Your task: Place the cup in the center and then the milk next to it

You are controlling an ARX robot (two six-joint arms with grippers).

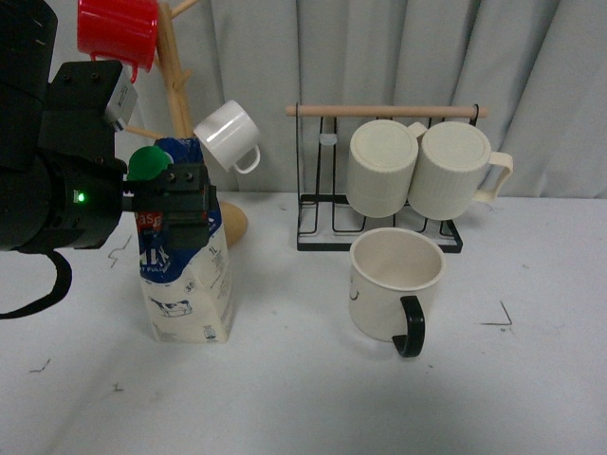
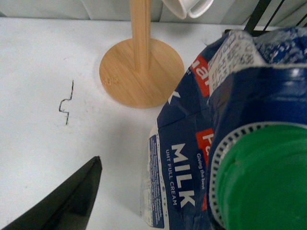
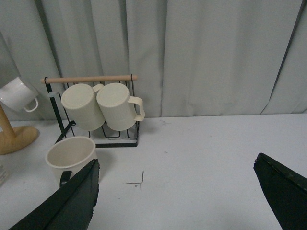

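We saw the milk (image 1: 190,294) standing upright on the surface (image 1: 303,398), left of the cup (image 1: 394,275) and well apart from it. Our left pincer (image 1: 176,204) sat at the carton's top, by the green cap (image 2: 261,182). It was spread, and its one visible finger (image 2: 72,203) stood clear of the carton wall. Our right pincer (image 3: 176,162) was spread wide, holding nothing.
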